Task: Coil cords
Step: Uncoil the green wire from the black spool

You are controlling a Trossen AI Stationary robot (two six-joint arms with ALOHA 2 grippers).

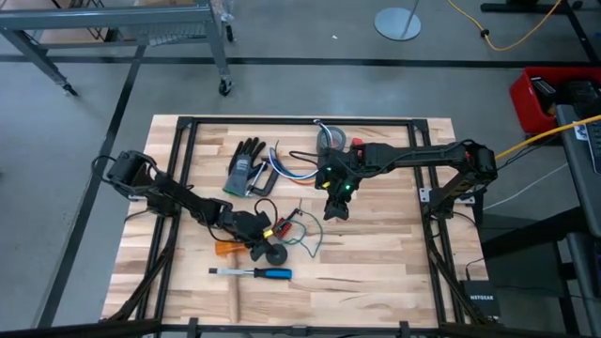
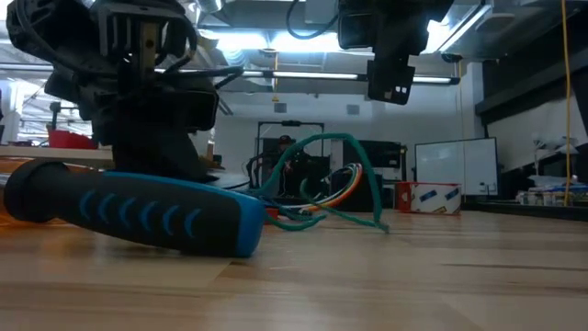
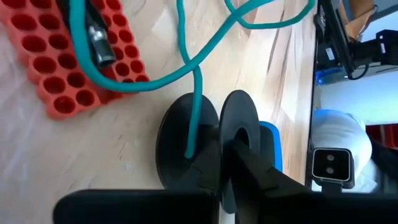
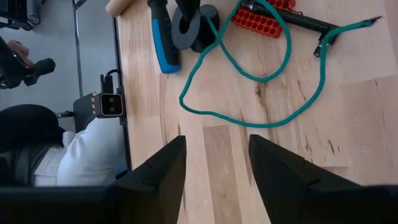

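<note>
From above, the left claw (image 1: 266,246) is low on the tabletop (image 1: 376,272) beside a small black spool (image 1: 274,253), with the green cord (image 1: 310,235) looping away from it toward the middle of the boards. The right claw (image 1: 335,205) hovers just past the far end of that loop. A second bundle of cords (image 1: 280,167) lies farther back next to a dark glove (image 1: 244,167), with a roll of tape (image 1: 331,140) behind it; a blue-handled screwdriver (image 1: 252,272) lies near the front edge.

At table height, the screwdriver's handle (image 2: 138,213) fills the foreground, and the cords (image 2: 322,188) — green, orange, white — rise in a tangle behind it.

From the left wrist, the fingers are pressed together on the spool (image 3: 211,149), one tip between its two discs. The green cord (image 3: 193,81) runs straight into the spool's groove, crossing beside an orange socket tray (image 3: 56,62).

From the right wrist, the fingers (image 4: 161,174) stand spread and empty above bare wood. The green cord (image 4: 249,81) lies ahead in a broad open loop — its long sweep leads back to the spool (image 4: 193,28).

So the cord's anchored end is with the left claw and the slack lies toward the right, which looks better placed to gather it.
</note>
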